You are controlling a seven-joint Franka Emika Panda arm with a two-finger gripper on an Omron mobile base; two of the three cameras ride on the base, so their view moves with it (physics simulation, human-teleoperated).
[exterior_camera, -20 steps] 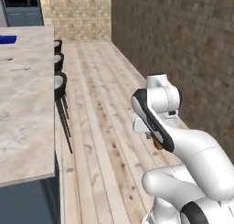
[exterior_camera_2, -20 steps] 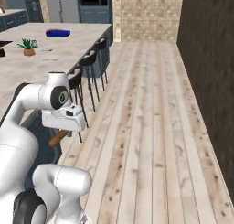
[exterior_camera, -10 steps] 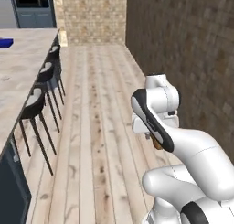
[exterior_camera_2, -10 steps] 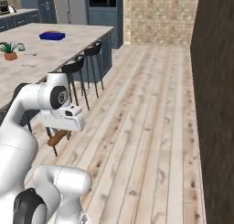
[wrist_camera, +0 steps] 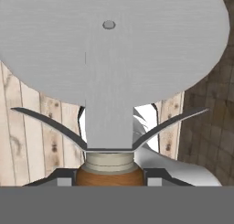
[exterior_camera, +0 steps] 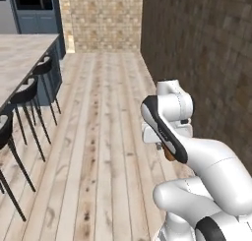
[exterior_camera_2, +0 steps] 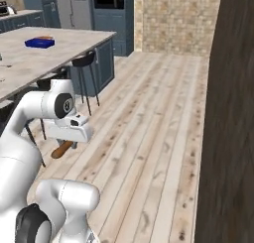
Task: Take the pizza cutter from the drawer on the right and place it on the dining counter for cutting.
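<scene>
1. Dining counter (exterior_camera: pixel 22 55) at left edge of left base view, beige marbled top, cut off by the frame; only its far right corner and right edge show
2. Black bar stools (exterior_camera: pixel 27 95) lined along the counter's right edge, nearest one cropped at the frame's left side
3. In right base view the dining counter (exterior_camera_2: pixel 59 46) runs off the left edge; a blue tray-like item (exterior_camera_2: pixel 39 42) sits near its far end, contents too small to make out
4. One bar stool (exterior_camera_2: pixel 84 61) stands at the counter's far corner; others mostly hidden behind the arm
5. Pizza cutter (exterior_camera_2: pixel 62 150) is in the gripper, off the counter, over the wood floor; in right base view only the brown handle end pokes out below the white hand, head hidden
6. Left base view: just a sliver of brown handle (exterior_camera: pixel 169 154) visible under the wrist, rest blocked by the arm
7. Hand view: pizza cutter (wrist_camera: pixel 109 49) close up, big grey round blade cropped at top, flat metal neck going down to a pale collar and brown handle
8. Gripper (wrist_camera: pixel 109 178) partly closed, fingers clamped on the handle from both sides; fingertips mostly cut off by the lower edge of the hand view
9. Dark brick wall (exterior_camera: pixel 206 58) on the right, its top out of frame
</scene>
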